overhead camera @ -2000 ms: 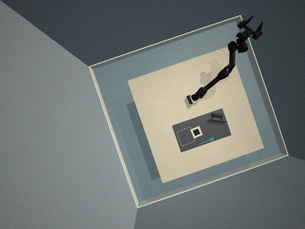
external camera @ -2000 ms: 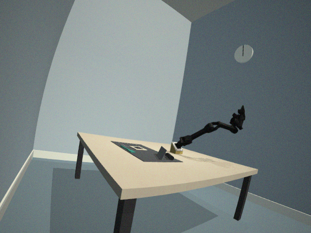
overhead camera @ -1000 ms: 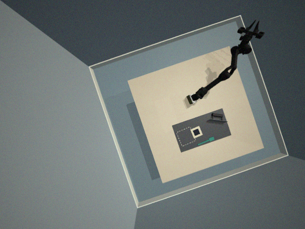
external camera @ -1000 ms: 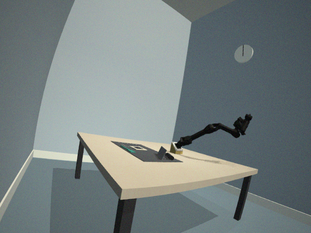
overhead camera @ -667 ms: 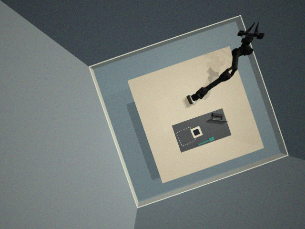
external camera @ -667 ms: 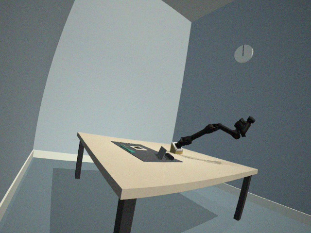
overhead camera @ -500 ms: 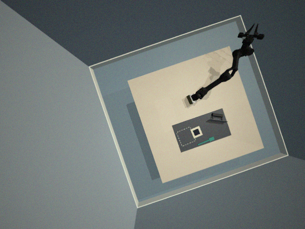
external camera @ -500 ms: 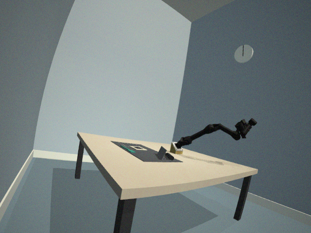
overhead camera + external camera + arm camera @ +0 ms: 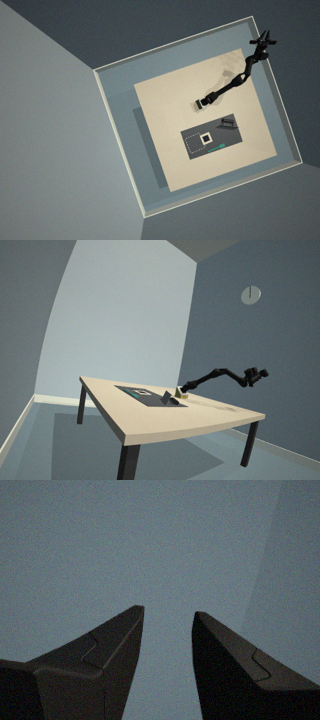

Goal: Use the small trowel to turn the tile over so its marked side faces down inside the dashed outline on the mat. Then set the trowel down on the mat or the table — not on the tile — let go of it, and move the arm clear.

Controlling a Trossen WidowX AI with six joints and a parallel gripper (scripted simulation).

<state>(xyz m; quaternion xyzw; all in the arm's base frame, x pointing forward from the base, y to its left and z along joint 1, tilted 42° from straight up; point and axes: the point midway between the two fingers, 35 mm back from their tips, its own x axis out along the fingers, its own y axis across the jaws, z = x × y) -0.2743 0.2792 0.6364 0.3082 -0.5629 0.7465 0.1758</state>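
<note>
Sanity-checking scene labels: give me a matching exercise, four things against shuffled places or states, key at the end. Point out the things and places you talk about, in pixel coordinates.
1. trowel (image 9: 216,148) (image 9: 132,393)
2. tile (image 9: 201,140) (image 9: 136,391)
3. gripper (image 9: 264,30) (image 9: 168,619)
4. clock (image 9: 250,295)

A. on the wall
B. teal, lying on the mat (image 9: 214,134) (image 9: 155,401)
C. fingers apart, nothing between them
D. pale border around a dark square

Pairs: 1-B, 2-D, 3-C, 4-A
</note>
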